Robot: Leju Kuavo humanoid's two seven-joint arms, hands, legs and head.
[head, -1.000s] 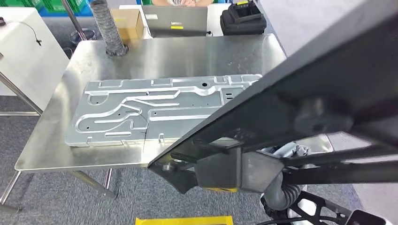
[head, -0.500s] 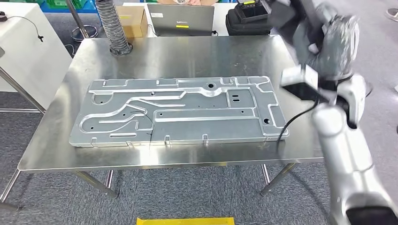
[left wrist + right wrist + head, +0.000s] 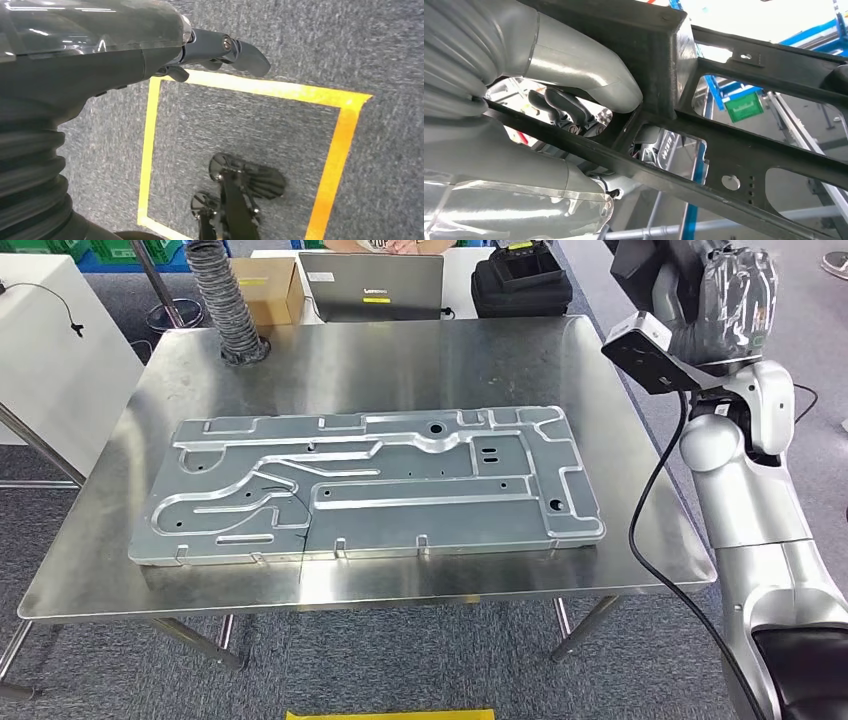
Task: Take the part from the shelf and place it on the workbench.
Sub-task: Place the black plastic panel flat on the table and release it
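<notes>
At the two o'clock corner of the head view, the right hand [image 3: 722, 310] is raised beside the far right edge of the bright steel counter [image 3: 350, 360], its plastic-wrapped back turned to the camera. A black corner of the part shows just above it at the top edge. A second ago the black, openwork frame part swept across the whole right half of this view, close to the camera; half a second ago it had already swung up and out. Now it is lifted high, so the carry is still under way and the part is not yet on the counter. The large grey stamped metal panel [image 3: 370, 485] lies flat across the counter's middle, which leaves bare steel mainly toward twelve o'clock. By my judgement the frame must come down there or on top of the panel.

In the left wrist view, the left hand [image 3: 220, 50] hangs over grey carpet marked with a yellow tape square [image 3: 345, 125]. Its dark fingers [image 3: 245, 54] hold nothing, but whether they are spread or curled I cannot tell.

In the right wrist view, the black frame part [image 3: 704, 125] fills the picture with crossing bars. The thick grey thumb presses over one bar and the dark fingers [image 3: 561, 107] hook behind it, clamped on the part.
</notes>
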